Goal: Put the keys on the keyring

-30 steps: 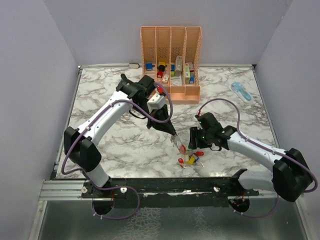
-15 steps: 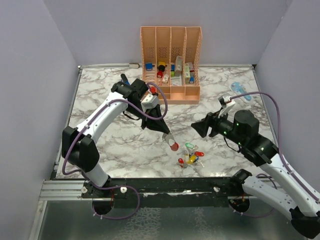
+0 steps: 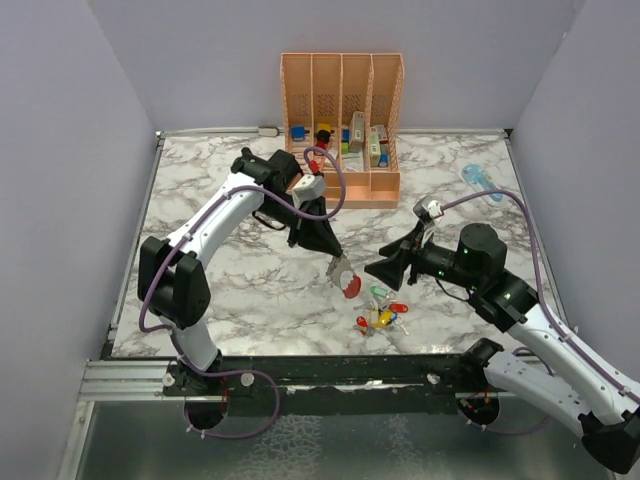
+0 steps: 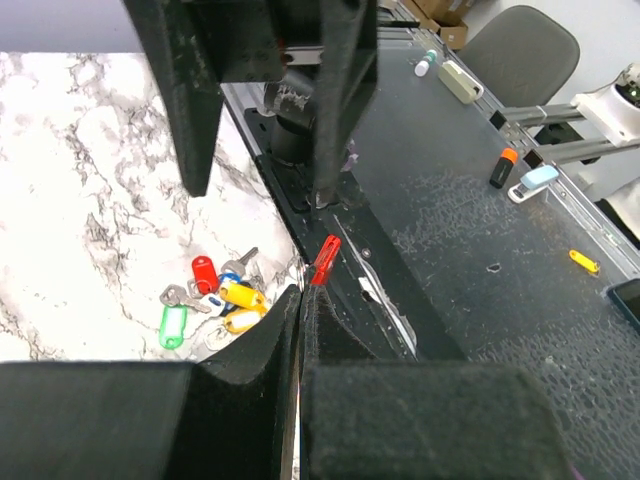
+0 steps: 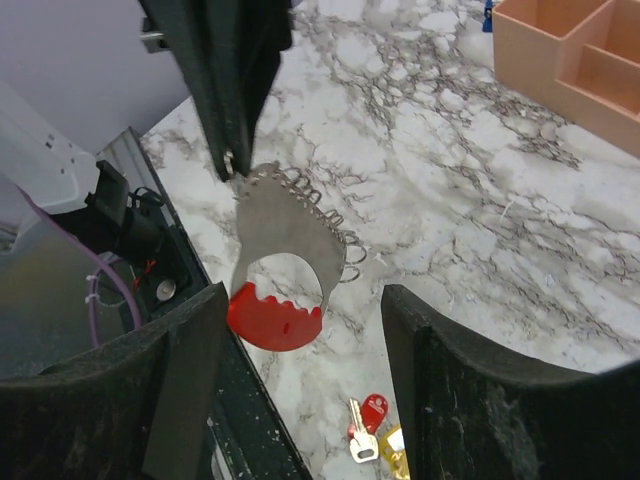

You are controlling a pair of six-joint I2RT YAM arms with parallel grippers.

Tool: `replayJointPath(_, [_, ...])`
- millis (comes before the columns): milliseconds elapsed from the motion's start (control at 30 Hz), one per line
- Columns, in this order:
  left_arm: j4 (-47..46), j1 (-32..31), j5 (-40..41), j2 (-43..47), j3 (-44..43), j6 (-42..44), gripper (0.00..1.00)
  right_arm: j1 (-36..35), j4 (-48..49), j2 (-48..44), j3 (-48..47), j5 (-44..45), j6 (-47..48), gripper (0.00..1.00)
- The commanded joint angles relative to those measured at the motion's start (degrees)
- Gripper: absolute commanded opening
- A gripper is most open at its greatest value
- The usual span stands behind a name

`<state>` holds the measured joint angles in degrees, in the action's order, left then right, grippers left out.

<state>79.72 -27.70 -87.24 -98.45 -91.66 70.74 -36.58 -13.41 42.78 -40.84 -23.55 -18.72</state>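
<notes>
L jaws clamped on hanging keyring (image 3: 346, 282), R jaws spread wide facing it, keys (image 3: 381, 316) heaped nearby.

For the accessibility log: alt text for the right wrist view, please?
The left end effector holds the keyring, silver with a red end, hanging above the marble table. The keys lie on the table below it.

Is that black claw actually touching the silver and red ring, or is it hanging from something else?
Touching. The right wrist view shows the left gripper pinching the keyring by its silver top edge.
</notes>
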Motion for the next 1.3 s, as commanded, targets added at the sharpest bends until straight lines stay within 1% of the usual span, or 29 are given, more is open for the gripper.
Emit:
replayJointPath(0, [0.5,0.1,-8.8,-3.1,-2.5,-2.2,0.00,-0.8,5.8,0.4,0.8,-4.0,2.3,0.64])
replayJointPath(233, [0.6,0.2,-8.7,-4.9,-7.3,-5.5,0.00,-1.0,7.9,1.3,0.2,-3.3,3.3,0.63])
replayJointPath(567, [0.6,0.6,-8.7,-8.0,-17.8,-11.0,0.00,-1.0,5.5,3.4,-4.4,-0.5,5.6,0.63])
replayJointPath(667, [0.6,0.5,-8.7,-7.5,-17.4,-10.7,0.00,-1.0,6.5,3.8,-4.5,0.0,5.3,0.63])
replayJointPath(833, [0.6,-0.4,-8.6,-5.6,-14.0,-8.1,0.00,-1.0,8.8,4.9,-3.3,0.5,5.7,0.64])
replayJointPath(1067, [0.6,-0.9,-8.6,-5.4,-14.2,-7.3,0.00,-1.1,11.7,8.6,-4.3,-1.0,6.3,0.65])
replayJointPath(1200, [0.6,-1.0,-8.7,-5.6,-14.0,-7.1,0.00,-1.6,13.2,10.9,-3.6,-1.4,6.4,0.62])
replayJointPath(1267, [0.6,-1.1,-8.7,-5.6,-13.8,-7.1,0.00,-1.7,14.6,11.6,-3.1,-0.9,6.1,0.57])
